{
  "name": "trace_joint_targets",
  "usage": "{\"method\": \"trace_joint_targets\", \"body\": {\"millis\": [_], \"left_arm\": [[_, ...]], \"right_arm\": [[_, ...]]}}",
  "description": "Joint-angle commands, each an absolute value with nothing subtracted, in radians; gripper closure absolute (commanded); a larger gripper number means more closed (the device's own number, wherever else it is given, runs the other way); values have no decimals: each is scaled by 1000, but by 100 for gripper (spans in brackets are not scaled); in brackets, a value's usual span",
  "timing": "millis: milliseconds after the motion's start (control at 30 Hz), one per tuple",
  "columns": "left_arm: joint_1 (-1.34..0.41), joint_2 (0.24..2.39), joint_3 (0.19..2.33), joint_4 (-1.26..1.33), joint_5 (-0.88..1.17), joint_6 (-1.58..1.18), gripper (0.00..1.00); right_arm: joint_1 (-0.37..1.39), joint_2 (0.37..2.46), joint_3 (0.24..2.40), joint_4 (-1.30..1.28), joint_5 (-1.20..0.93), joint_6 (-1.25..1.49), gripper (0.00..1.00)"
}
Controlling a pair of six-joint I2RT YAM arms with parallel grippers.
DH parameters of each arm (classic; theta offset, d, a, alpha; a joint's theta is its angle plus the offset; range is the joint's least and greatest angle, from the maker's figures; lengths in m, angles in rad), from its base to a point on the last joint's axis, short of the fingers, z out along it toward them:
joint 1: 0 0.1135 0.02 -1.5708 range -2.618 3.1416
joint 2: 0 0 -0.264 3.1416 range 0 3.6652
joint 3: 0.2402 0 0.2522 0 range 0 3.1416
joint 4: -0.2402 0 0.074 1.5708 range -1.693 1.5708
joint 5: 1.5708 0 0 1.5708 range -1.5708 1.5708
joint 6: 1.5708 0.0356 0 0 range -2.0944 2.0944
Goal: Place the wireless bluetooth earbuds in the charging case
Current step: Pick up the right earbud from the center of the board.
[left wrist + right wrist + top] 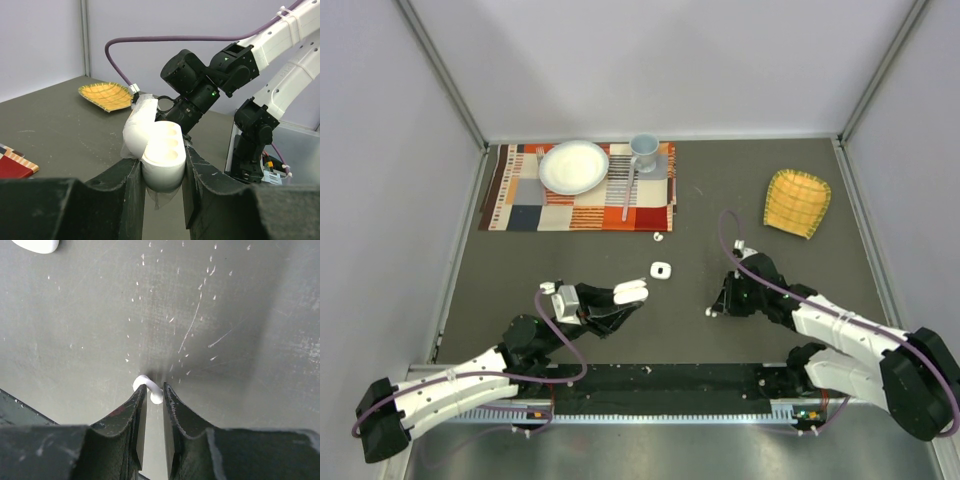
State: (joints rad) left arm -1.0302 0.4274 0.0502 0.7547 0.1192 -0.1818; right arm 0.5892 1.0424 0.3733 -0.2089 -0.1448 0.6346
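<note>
As the left hand [161,167] clamps the small white oval plastic charging case [159,146], its lid tipped open and its wells facing up, the right hand [154,390] is closing on a tiny glossy white earbud [142,382] at its fingertips, down at the dark grey tabletop [235,315]. Just beyond the left hand's tips lies a small white piece [662,269], with a smaller white piece [658,237] farther on, before the striped placemat [570,212] carrying a white plate [573,166].

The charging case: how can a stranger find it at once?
Follow the left arm from the near table edge to the left gripper. The charging case sits clamped there, lid open. Unlike the smaller white pieces lying on the table nearby, it is gripped and hinged open.
</note>
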Motion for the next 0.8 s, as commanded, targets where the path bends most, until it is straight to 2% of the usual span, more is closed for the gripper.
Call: {"method": "trace_joint_targets", "body": {"millis": [0, 600, 700, 767], "left_arm": [[-1034, 416, 26, 787, 126, -195, 100], [-1034, 411, 28, 782, 129, -199, 100], [-1034, 411, 26, 782, 132, -199, 100], [-1034, 410, 26, 782, 130, -199, 100]], "right_arm": [[606, 1026, 364, -175, -167, 607, 81], [637, 1089, 368, -138, -184, 603, 82], [637, 1094, 373, -137, -181, 604, 85], [638, 1092, 374, -135, -183, 603, 91]]}}
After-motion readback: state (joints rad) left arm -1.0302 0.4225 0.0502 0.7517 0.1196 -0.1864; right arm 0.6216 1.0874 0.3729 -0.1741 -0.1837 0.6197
